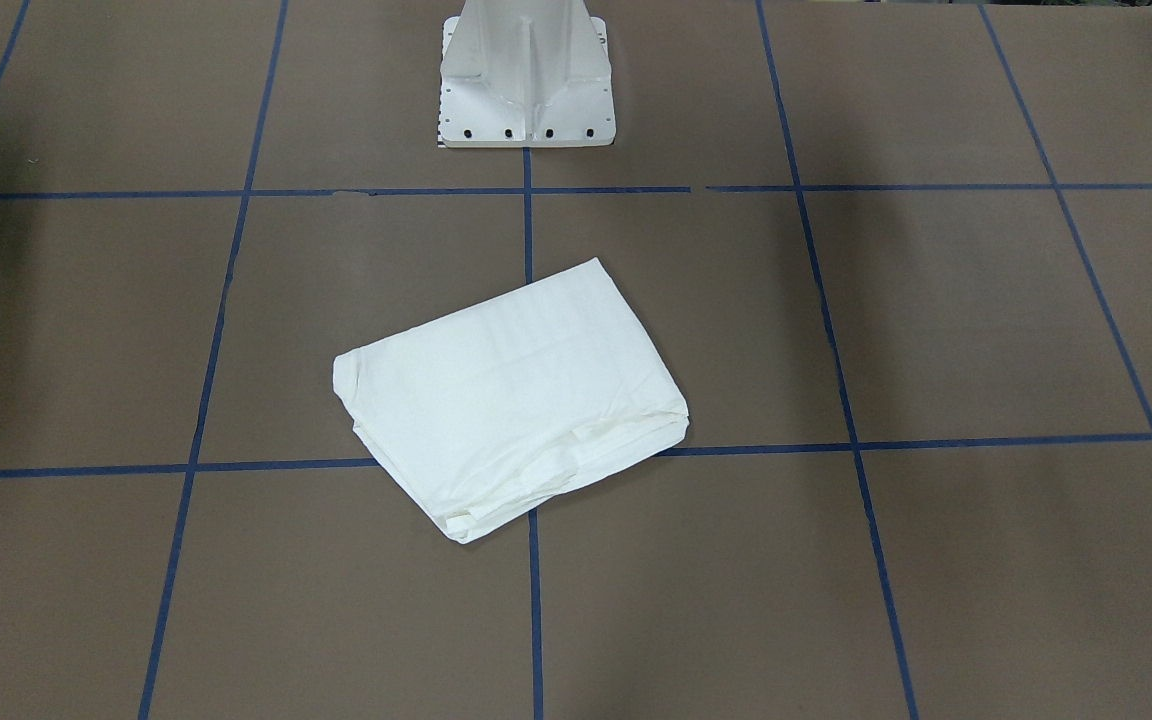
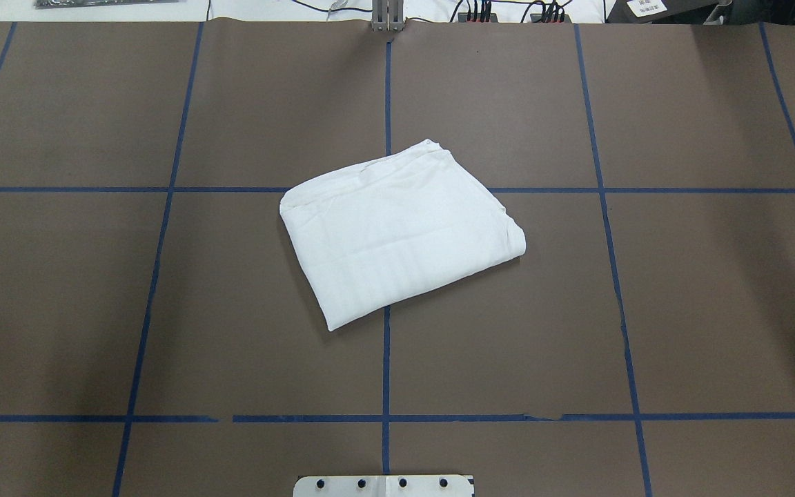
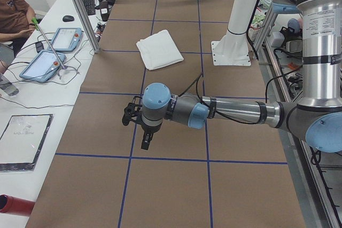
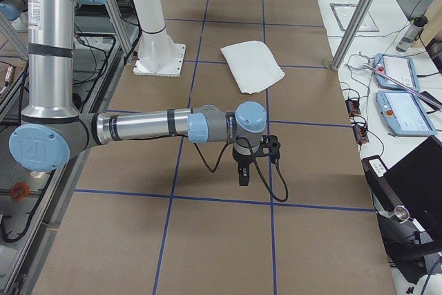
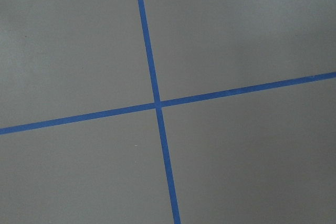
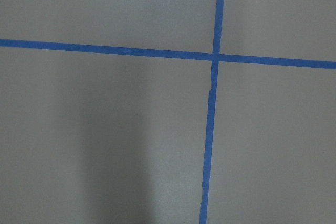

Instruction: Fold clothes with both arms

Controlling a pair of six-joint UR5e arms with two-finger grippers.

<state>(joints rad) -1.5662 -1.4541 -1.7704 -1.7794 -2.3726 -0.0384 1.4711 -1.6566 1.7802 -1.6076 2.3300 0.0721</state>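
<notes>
Finger state, left gripper [image 3: 145, 142]: cannot tell; it showed only small in a side view, pointing down over the table [image 2: 715, 310]. Right gripper [image 4: 243, 176]: same, cannot tell, also pointing down. No cloth hung from either. Below each set of fingers the wrist cams showed only brown surface w/ a blue tape crossing [image 5: 157, 103]. T-shirt [image 2: 401, 231] lay well apart from both grippers, between them at mid-table, near the pedestal [image 1: 526, 80]. It was folded to a compact skewed rectangle: smooth fold toward the robot, loose stacked edges on the far side. Judged handling: light, soft, limp; layers likely to slip over each other. Recommended hold, if req'd: pinch through all layers at two corners of one edge, one gripper per corner. A top-layer-only pinch would prob. undo the fold. Task appeared approx. complete.
</notes>
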